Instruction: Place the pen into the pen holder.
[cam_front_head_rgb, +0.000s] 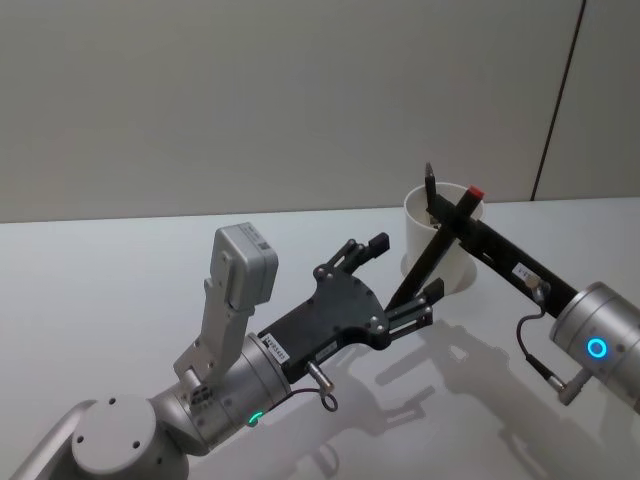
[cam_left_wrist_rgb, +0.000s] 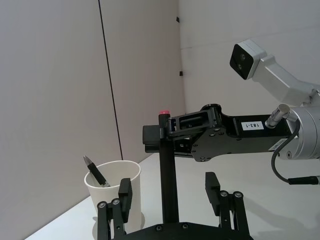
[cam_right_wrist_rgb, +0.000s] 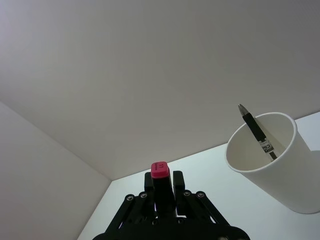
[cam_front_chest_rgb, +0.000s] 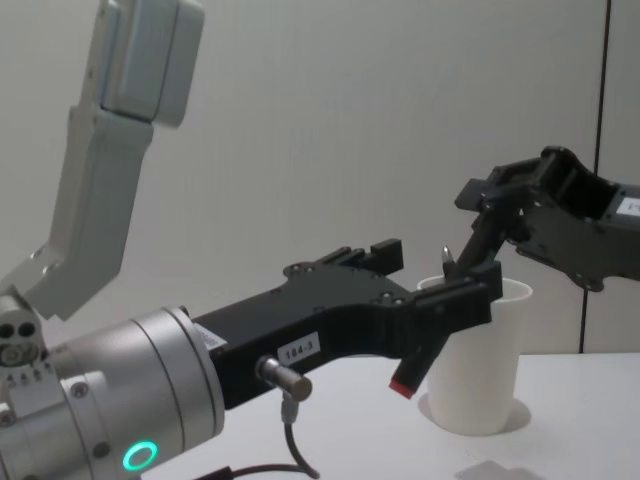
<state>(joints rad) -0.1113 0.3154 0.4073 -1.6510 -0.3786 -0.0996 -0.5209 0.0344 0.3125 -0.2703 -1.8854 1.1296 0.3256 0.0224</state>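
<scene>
Now the right gripper (cam_front_head_rgb: 455, 215) has its fingers pressed onto a long black pen with a red cap (cam_front_head_rgb: 432, 245), pinching it near one end; in the head view the red end stands just above these fingers, and the black body runs down and away from them toward the left gripper (cam_front_head_rgb: 405, 268). In the right wrist view the red cap (cam_right_wrist_rgb: 160, 170) rises directly between the two dark fingers (cam_right_wrist_rgb: 148, 187), so the grip is firm around the pen body. The left gripper has its fingers spread apart, and in the left wrist view the pen (cam_left_wrist_rgb: 168, 175) passes upright through the gap between them, without touching either finger (cam_left_wrist_rgb: 124, 192) as far as I can see. The plain white paper cup with a rolled rim (cam_front_head_rgb: 440, 245) stands on the pale grey surface (cam_front_head_rgb: 120, 290), just beyond the left fingers and directly beside the right fingers. A second dark pen (cam_right_wrist_rgb: 257, 131) already leans inside this cup, its tip rising above the rim. The held pen is outside the cup, in the air in front of its wall.
</scene>
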